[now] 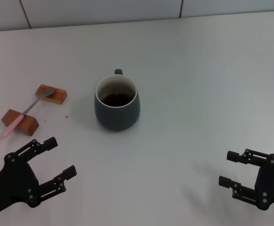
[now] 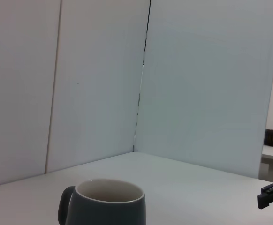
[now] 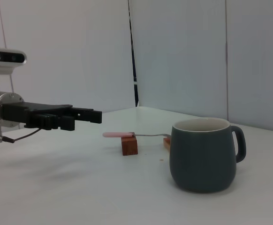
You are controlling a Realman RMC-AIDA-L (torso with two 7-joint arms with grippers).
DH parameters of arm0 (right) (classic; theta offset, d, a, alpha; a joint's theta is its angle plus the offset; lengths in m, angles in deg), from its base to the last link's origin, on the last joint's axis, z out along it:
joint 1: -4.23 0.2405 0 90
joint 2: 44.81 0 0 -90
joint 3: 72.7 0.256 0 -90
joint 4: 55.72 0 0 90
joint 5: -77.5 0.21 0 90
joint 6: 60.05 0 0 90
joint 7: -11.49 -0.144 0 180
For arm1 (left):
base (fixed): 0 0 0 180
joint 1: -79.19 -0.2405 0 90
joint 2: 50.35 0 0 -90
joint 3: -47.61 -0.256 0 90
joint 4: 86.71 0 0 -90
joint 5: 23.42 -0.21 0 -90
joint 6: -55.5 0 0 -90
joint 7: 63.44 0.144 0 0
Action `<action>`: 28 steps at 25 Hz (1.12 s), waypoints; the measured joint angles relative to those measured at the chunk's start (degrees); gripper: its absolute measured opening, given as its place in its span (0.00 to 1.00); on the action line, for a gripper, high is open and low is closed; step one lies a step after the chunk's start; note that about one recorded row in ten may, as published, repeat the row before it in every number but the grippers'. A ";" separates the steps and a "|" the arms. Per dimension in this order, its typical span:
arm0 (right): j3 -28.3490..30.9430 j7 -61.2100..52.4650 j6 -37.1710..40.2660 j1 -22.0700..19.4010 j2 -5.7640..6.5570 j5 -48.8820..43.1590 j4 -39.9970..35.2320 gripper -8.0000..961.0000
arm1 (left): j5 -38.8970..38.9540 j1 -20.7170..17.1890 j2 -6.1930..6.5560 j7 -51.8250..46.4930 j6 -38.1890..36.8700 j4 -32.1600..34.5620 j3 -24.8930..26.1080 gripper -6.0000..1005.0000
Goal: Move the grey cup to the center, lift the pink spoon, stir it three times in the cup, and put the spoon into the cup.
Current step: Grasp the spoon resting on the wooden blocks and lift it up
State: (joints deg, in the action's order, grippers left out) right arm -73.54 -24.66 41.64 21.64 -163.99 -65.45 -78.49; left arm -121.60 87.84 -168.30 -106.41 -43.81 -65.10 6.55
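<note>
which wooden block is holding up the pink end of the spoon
The block nearer the left gripper, the wooden block. The spoon's pink handle crosses it; the metal bowl rests on the farther block.

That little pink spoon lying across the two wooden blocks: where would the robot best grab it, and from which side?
Probably the pink spoon is best pinched on its bare neck, between the two wooden blocks, coming straight down from above. The blocks hold it off the table, so fingers can close on both sides there. The left end effector, open and nearest, suits this; the right end effector sits far across the table.
</note>
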 joint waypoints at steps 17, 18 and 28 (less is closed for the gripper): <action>0.05 0.03 -0.25 0.74 0.09 0.03 0.03 0.65 | 1.63 0.09 -0.15 -2.52 0.15 -2.82 2.14 0.79; 0.05 0.03 -0.34 0.76 0.09 0.07 0.03 0.65 | 3.19 0.38 -0.15 -5.13 -0.99 -5.07 4.42 0.79; 0.05 -0.25 -0.57 0.79 0.09 0.40 0.10 0.65 | 8.18 1.69 0.36 -42.48 -1.80 -11.96 24.11 0.79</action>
State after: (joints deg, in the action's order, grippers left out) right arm -73.49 -24.90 41.07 22.43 -163.90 -65.06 -78.39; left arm -113.42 89.52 -167.93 -148.90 -45.61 -77.06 30.66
